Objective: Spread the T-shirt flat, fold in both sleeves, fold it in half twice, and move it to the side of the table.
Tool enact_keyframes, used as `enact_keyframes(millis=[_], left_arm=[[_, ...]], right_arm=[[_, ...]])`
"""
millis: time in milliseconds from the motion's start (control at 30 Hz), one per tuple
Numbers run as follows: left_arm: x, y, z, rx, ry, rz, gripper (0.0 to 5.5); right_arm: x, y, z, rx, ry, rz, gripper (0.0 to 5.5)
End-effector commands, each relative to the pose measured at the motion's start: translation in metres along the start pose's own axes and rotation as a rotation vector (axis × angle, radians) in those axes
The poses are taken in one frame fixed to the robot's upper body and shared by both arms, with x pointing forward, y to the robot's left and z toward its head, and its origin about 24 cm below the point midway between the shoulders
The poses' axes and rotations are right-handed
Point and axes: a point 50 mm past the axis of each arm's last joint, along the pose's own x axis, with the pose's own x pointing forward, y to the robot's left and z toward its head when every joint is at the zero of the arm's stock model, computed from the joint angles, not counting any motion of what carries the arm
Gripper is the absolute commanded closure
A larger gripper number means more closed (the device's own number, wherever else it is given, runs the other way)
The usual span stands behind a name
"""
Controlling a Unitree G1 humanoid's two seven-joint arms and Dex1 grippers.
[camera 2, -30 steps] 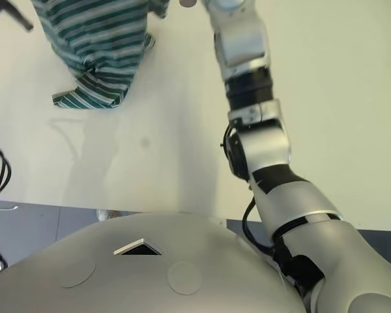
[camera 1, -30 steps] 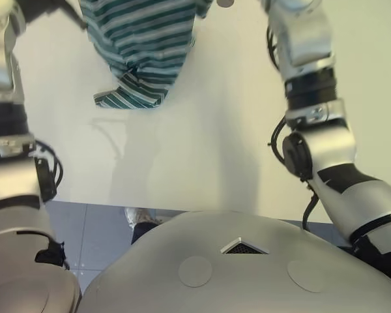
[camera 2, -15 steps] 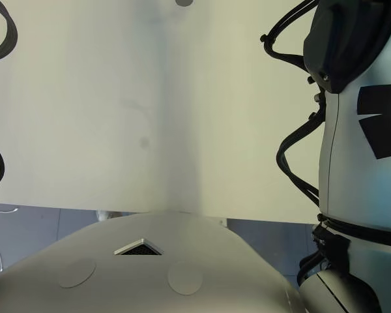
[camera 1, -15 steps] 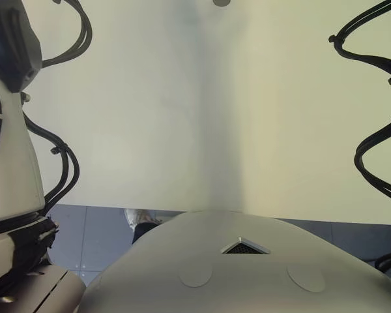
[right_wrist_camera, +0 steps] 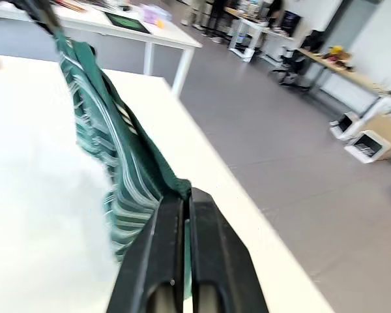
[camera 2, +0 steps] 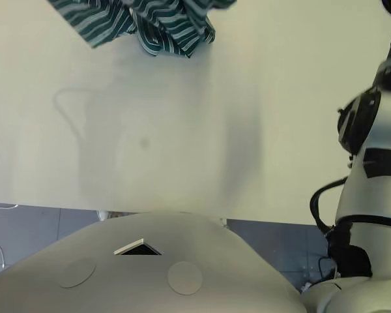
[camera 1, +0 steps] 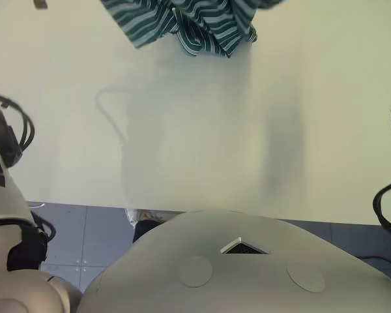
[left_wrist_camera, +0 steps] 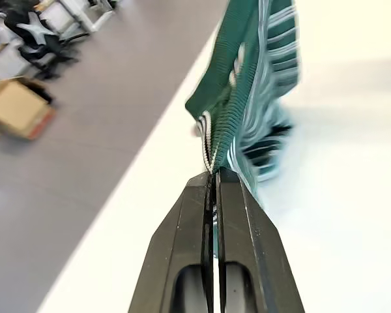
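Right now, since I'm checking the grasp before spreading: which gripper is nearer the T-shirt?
Neither; they tie. The left gripper is shut on the T-shirt at its edge, the right gripper shut on another part of it.

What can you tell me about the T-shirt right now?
The T-shirt is dark green, soft-looking fabric with thin pale stripes. It hangs bunched, not spread, over the far part of the white table. The left gripper and right gripper each pinch an edge of it.
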Motion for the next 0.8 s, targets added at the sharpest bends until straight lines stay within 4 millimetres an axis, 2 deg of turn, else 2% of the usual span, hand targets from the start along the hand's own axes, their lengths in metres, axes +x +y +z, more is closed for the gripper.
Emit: enact_keyframes(millis=[33, 100, 167, 200, 300, 333, 367, 467, 500, 600, 633, 667, 700, 733, 800], left_arm=[[-0.004, -0.164, -0.027, -0.023, 0.476, -0.729, 5.5], [0.003, -0.21, -0.066, -0.036, 0.59, -0.804, 5.5], [0.005, -0.236, -0.091, -0.029, 0.665, -0.761, 5.5], [0.006, -0.243, -0.096, -0.028, 0.682, -0.735, 5.5], [0.014, -0.247, -0.096, -0.006, 0.657, -0.617, 5.5], [0.017, -0.243, -0.092, 0.0, 0.639, -0.572, 5.22], [0.017, -0.239, -0.088, 0.003, 0.633, -0.547, 5.05], [0.011, -0.221, -0.067, -0.047, 0.561, -0.509, 4.42], [0.01, -0.207, -0.048, -0.092, 0.456, -0.472, 4.4], [0.007, -0.154, 0.01, -0.177, 0.054, -0.342, 4.39], [0.017, -0.135, 0.011, -0.163, 0.009, -0.23, 4.39], [0.038, -0.116, 0.001, -0.158, 0.01, -0.084, 4.59], [0.06, -0.105, -0.008, -0.136, 0.035, 0.008, 4.79], [0.081, -0.098, -0.017, -0.135, 0.062, 0.061, 5.07], [0.117, -0.096, -0.039, -0.171, 0.102, 0.071, 5.47]], right_arm=[[-0.018, 0.198, -0.055, 0.133, 0.44, 0.879, 5.48], [-0.014, 0.229, -0.08, 0.171, 0.481, 0.869, 5.48], [-0.01, 0.244, -0.101, 0.188, 0.526, 0.785, 5.48], [-0.01, 0.248, -0.108, 0.189, 0.548, 0.752, 5.48], [-0.007, 0.263, -0.126, 0.217, 0.608, 0.65, 5.48], [-0.006, 0.263, -0.13, 0.216, 0.627, 0.607, 5.5], [-0.006, 0.263, -0.13, 0.209, 0.639, 0.586, 5.21], [-0.008, 0.255, -0.11, 0.254, 0.569, 0.614, 4.57], [-0.006, 0.242, -0.094, 0.291, 0.48, 0.604, 4.48], [0.008, 0.172, -0.048, 0.398, 0.121, 0.413, 4.4], [0.016, 0.149, -0.036, 0.43, 0.005, 0.345, 4.4], [0.034, 0.127, -0.035, 0.464, -0.071, 0.25, 4.6], [0.054, 0.112, -0.037, 0.488, -0.094, 0.177, 4.81], [0.077, 0.102, -0.046, 0.502, -0.072, 0.094, 5.12], [0.123, 0.091, -0.078, 0.474, 0.077, -0.068, 5.5]])
